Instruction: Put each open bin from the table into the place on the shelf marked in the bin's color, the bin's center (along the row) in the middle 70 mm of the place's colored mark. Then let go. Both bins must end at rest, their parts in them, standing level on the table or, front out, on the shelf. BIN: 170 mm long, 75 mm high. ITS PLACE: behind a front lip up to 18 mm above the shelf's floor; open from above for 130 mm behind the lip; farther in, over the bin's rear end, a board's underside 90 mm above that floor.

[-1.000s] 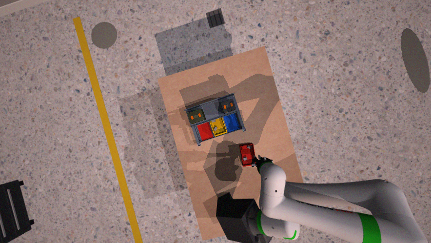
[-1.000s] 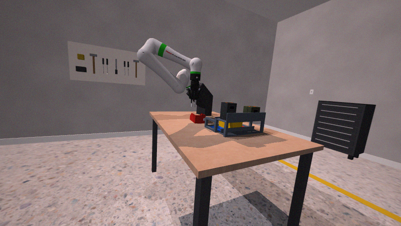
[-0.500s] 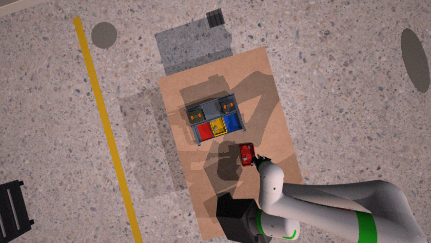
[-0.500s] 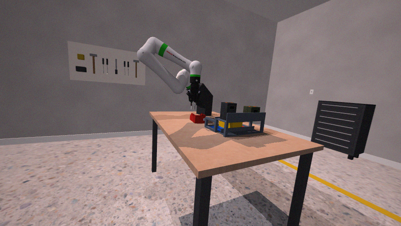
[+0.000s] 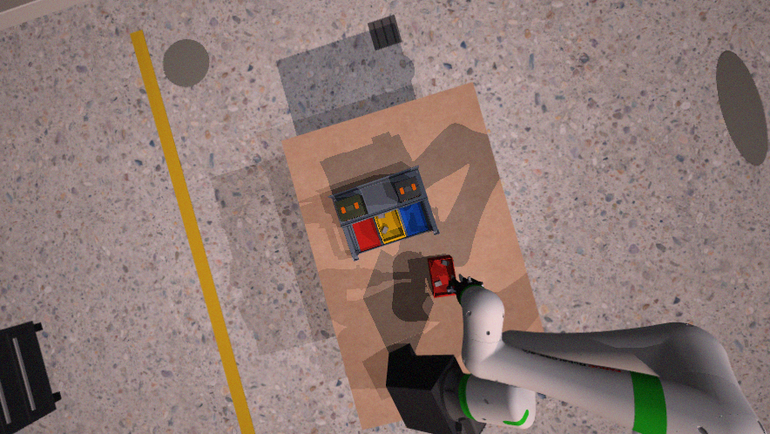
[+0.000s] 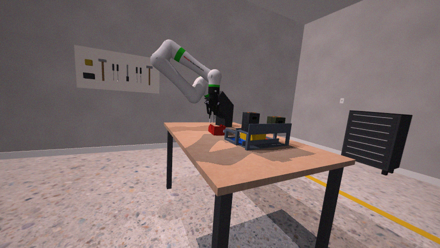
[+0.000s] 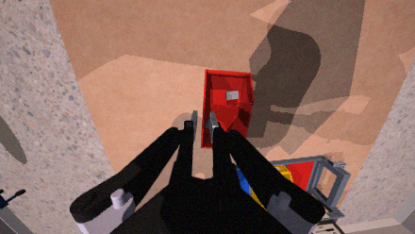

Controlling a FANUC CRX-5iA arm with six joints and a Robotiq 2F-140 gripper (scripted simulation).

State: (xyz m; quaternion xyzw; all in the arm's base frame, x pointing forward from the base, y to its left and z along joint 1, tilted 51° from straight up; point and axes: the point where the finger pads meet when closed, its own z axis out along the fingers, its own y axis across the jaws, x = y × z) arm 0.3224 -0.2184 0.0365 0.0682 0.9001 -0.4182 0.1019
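Narrowly spread fingers over the red bin's outer long wall

In the top view, the shelf (image 5: 380, 196) (image 6: 268, 128) (image 7: 346, 183) stands farthest left, its red place (image 5: 366, 234) (image 7: 302, 172) at the row's left end and the yellow bin (image 5: 395, 230) (image 6: 258, 136) (image 7: 283, 172) in the middle.

Right of the row, the red bin (image 5: 441, 269) (image 6: 216, 129) (image 7: 219, 97) stands on the table (image 5: 498, 253) (image 6: 196, 135) (image 7: 141, 94) with its parts inside. Its long axis runs roughly with the shelf's depth, slightly turned.

Farthest right, the gripper (image 5: 460, 285) (image 6: 212, 119) (image 7: 203, 117) hangs above, fingers a little apart with nothing between them. The bin lies below and mostly to its left. The wrist view lines the gap up with the long wall away from the shelf, so the coming move probably calls for descent astride that wall; a sideways error could land a fingertip on the rim.

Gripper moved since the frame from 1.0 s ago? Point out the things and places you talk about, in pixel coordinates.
Yes, down: in the exterior view, the gripper's (image 5: 455, 287) (image 6: 212, 120) (image 7: 203, 123) fingertips are closer to the red bin (image 5: 442, 274) (image 6: 216, 130) (image 7: 224, 113), which sits where it did.
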